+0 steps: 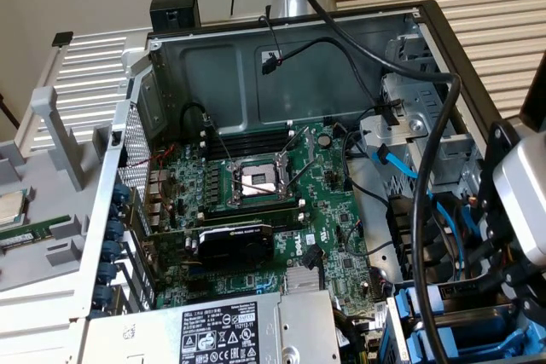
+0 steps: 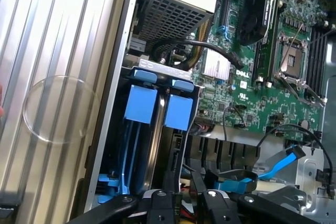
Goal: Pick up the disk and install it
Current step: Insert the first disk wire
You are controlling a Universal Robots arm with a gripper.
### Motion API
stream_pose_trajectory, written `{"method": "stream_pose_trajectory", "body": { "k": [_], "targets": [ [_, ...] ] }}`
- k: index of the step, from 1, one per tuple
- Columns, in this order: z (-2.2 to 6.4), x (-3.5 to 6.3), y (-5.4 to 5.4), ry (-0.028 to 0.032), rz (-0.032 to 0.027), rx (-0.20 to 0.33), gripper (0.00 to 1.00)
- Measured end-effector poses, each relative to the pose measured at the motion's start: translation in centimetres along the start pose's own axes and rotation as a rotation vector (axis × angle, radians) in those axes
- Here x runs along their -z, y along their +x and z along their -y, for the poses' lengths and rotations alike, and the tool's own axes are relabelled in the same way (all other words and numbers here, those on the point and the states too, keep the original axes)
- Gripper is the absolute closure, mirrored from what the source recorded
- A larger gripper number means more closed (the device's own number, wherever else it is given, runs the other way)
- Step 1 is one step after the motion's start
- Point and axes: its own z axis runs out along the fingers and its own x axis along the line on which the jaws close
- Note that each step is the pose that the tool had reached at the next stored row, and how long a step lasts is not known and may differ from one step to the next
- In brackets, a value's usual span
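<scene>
The install step appears to be in hand: the disk [image 2: 137,129] stands beside another blue-railed drive [image 2: 178,113] in the bay [image 1: 401,330] at the exterior view's lower right. The arm [image 1: 520,185] leans in from that view's right edge, with the claw [image 2: 186,205] just over the drives' ends; whether it pinches anything I cannot tell. Any further push calls for staying square with the slot.

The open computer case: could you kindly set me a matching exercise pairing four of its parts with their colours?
Parts:
1 motherboard
2 graphics card
3 drive-bay tabs
4 power supply

Colours:
A blue
B silver-grey
C green
D black

Pairs: 1-C; 2-D; 3-A; 4-B.
</scene>
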Motion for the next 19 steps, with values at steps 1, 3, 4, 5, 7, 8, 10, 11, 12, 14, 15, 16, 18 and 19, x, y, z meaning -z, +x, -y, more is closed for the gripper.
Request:
{"method": "stream_pose_trajectory", "body": {
  "k": [1,3,4,5,7,8,10,11,12,14,15,16,18,19],
  "targets": [
    [0.00,0.00,0.00,0.0002,0.0011,0.000,0.74],
    [0.00,-0.01,0.00,0.0004,0.0025,0.000,0.74],
    [0.00,0.00,0.00,0.0005,0.0031,0.000,0.74],
    [0.00,0.00,0.00,0.0006,0.0038,0.000,0.74],
    [0.00,-0.01,0.00,0.0008,0.0049,0.001,0.74],
    [0.00,-0.01,0.00,0.0008,0.0055,0.001,0.74],
    [0.00,-0.01,0.00,0.0010,0.0063,0.001,0.74],
    [0.00,-0.01,0.00,0.0010,0.0066,0.001,0.74],
    [0.00,-0.01,0.00,0.0011,0.0069,0.001,0.74],
    [0.00,0.00,0.00,0.0011,0.0072,0.001,0.74],
    [0.00,0.00,0.00,0.0012,0.0074,0.001,0.74],
    [0.00,0.00,0.00,0.0011,0.0074,0.001,0.74],
    [-0.01,0.01,0.01,0.0010,0.0069,0.001,0.82],
    [0.00,0.01,0.00,0.0010,0.0072,0.001,0.82]
  ]
}}
